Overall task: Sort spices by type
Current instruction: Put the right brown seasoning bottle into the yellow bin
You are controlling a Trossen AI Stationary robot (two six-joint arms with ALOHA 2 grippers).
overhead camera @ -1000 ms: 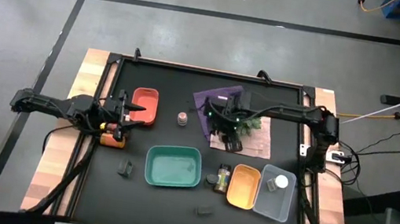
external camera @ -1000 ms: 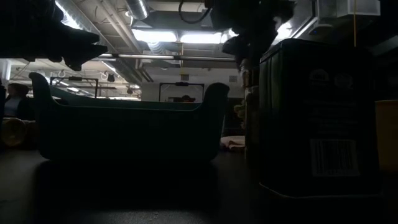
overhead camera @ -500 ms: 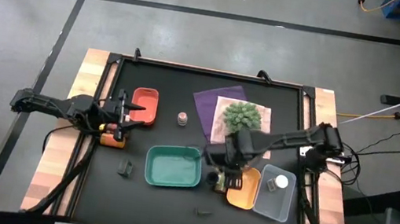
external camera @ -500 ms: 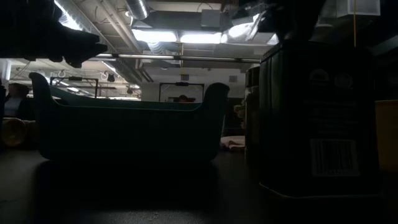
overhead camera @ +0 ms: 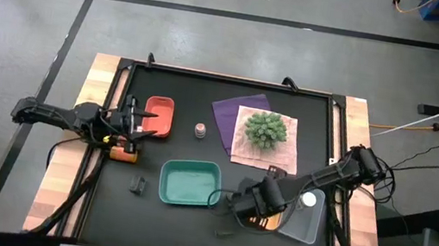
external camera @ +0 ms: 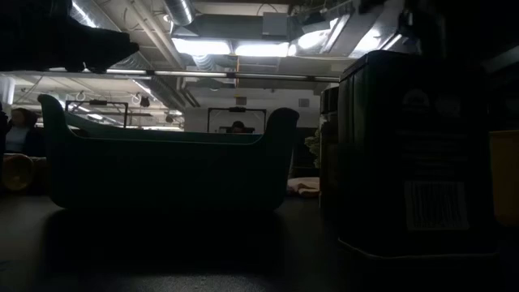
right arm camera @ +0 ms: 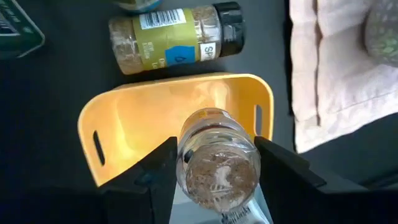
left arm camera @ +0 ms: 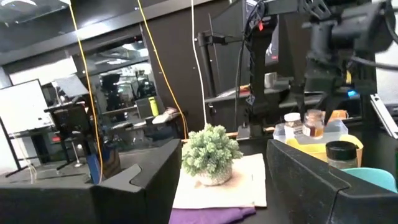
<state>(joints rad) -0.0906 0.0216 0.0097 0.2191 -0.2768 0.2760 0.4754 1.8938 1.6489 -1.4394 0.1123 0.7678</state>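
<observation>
On the left of the table (overhead camera: pixel 198 94), the left pincer (overhead camera: pixel 146 121) waits just beside the red tray (overhead camera: pixel 159 116), with an orange-capped item (overhead camera: pixel 122 154) lying under its arm. Its two fingers (left arm camera: pixel 130 186) stand apart, with nothing between them. Just left of the teal tray lies a small dark spice piece (overhead camera: pixel 138 185). A grey-topped jar (overhead camera: pixel 199 129) stands alone between the red tray and the purple cloth (overhead camera: pixel 225 115). The teal tray (overhead camera: pixel 189 183) sits in the middle of the table. To the right of it, the right pincer (overhead camera: pixel 253 205) hangs over the yellow tray (right arm camera: pixel 161 124) and is closed on a clear spice jar (right arm camera: pixel 217 165), which is filled with brown powder; the jar sits between the two fingers, directly above the tray. Just beyond the tray, a green-labelled spice jar (right arm camera: pixel 177 38) with a black cap lies on its side on the table. Farther right, a white-capped jar (overhead camera: pixel 308 201) stands in the clear tray (overhead camera: pixel 301 229). The green ball plant (overhead camera: pixel 266 129) rests on the pale cloth (overhead camera: pixel 284 159) at the back.
</observation>
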